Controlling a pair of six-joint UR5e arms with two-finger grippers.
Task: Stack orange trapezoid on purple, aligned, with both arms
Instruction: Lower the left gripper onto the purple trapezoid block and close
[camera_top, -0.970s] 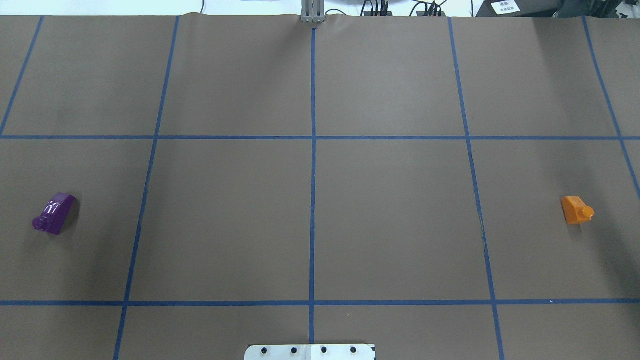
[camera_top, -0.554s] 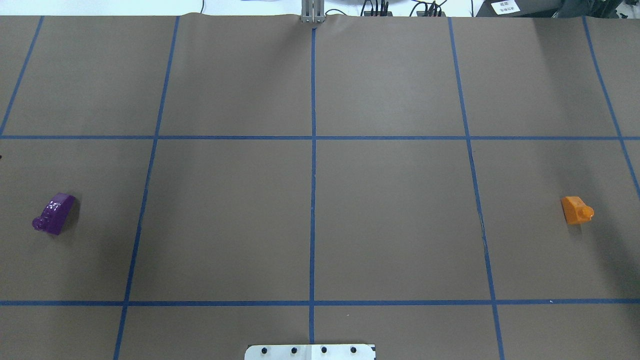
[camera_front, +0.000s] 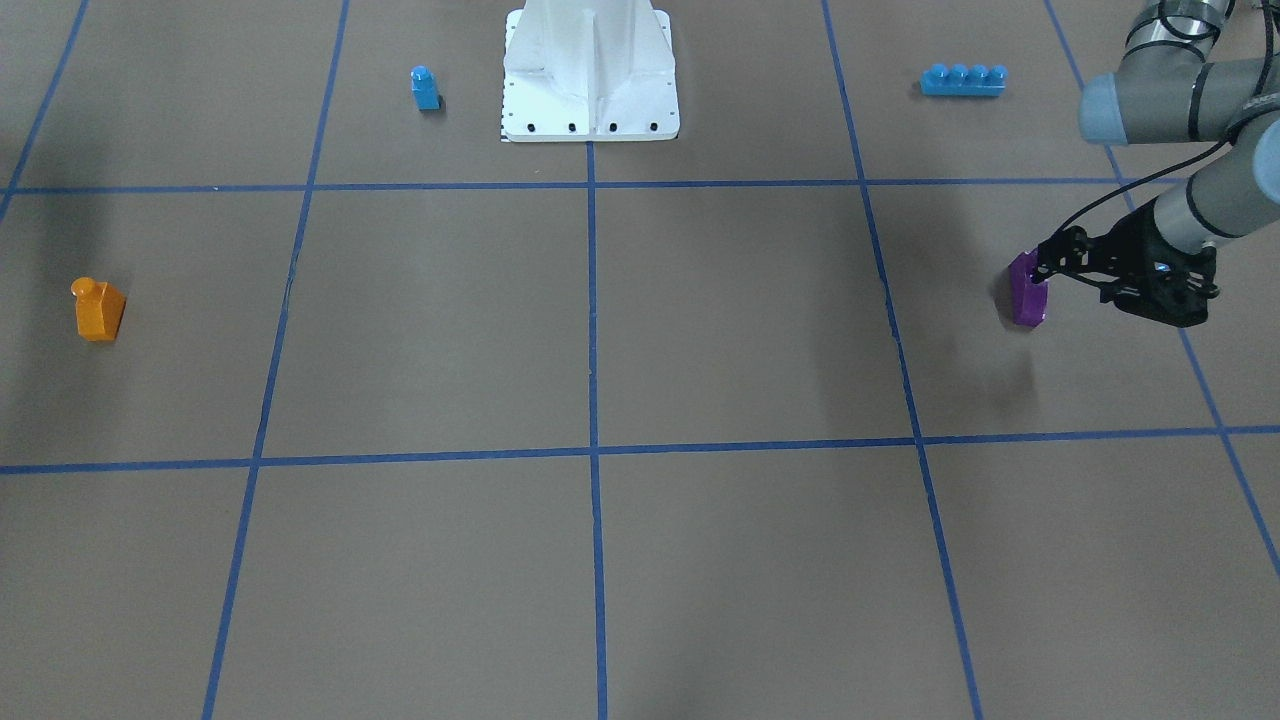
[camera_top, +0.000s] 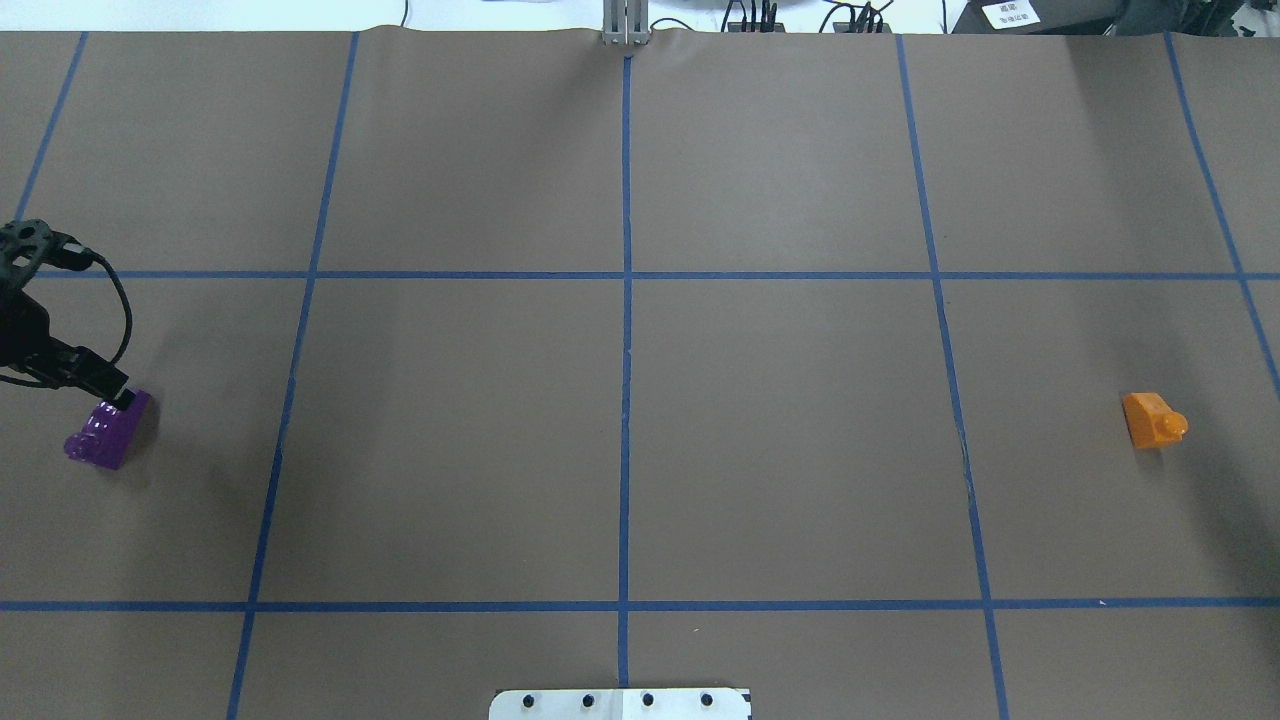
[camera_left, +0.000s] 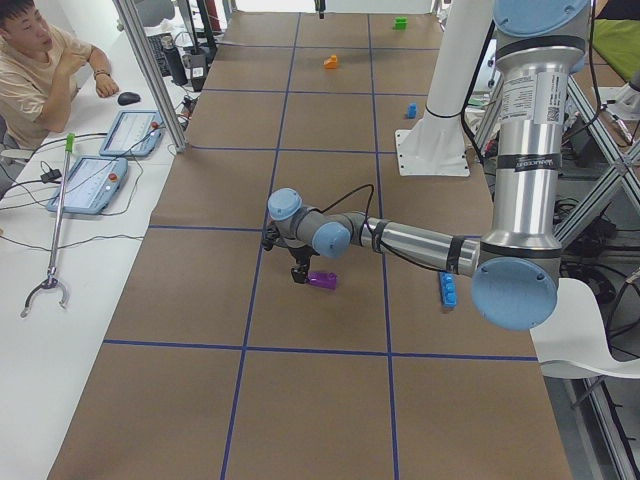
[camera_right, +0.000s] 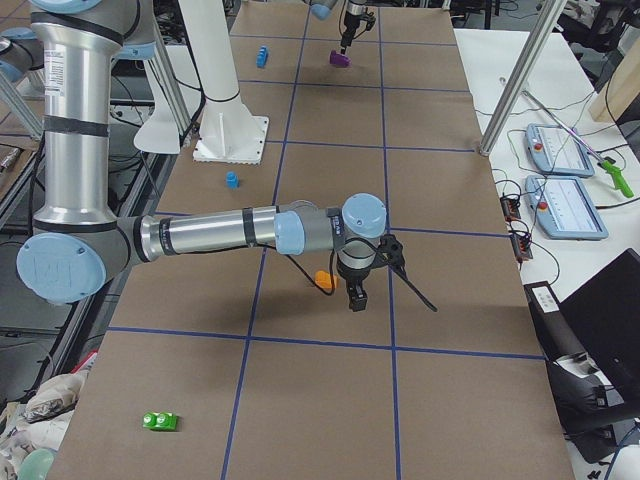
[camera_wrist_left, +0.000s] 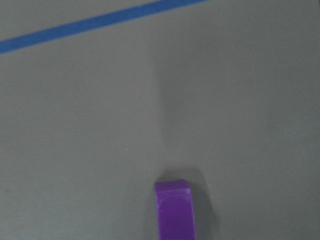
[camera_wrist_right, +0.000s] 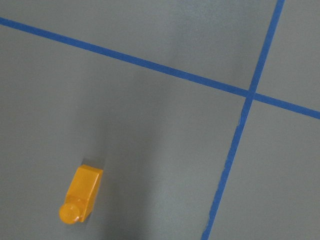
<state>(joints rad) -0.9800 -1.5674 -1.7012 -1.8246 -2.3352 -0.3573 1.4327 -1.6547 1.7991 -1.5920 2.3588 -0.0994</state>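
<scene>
The purple brick (camera_top: 103, 435) lies on its side at the table's left, and also shows in the front view (camera_front: 1027, 295) and at the bottom of the left wrist view (camera_wrist_left: 174, 212). My left gripper (camera_top: 112, 390) hangs just over its far end and looks open and empty (camera_front: 1045, 268). The orange trapezoid (camera_top: 1152, 420) lies on its side at the far right, and shows in the right wrist view (camera_wrist_right: 81, 195). My right gripper (camera_right: 357, 297) shows in the right side view, just beside the orange brick (camera_right: 323, 279). It is open.
A small blue single-stud brick (camera_front: 425, 88) and a long blue four-stud brick (camera_front: 962, 80) stand either side of the white pedestal (camera_front: 590, 70). A green brick (camera_right: 160, 421) lies at the table's right end. An operator (camera_left: 40, 70) sits beyond the far edge.
My left gripper has come into the overhead view from the left edge and now sits at the purple brick's far end. Both bricks lie where they were.
</scene>
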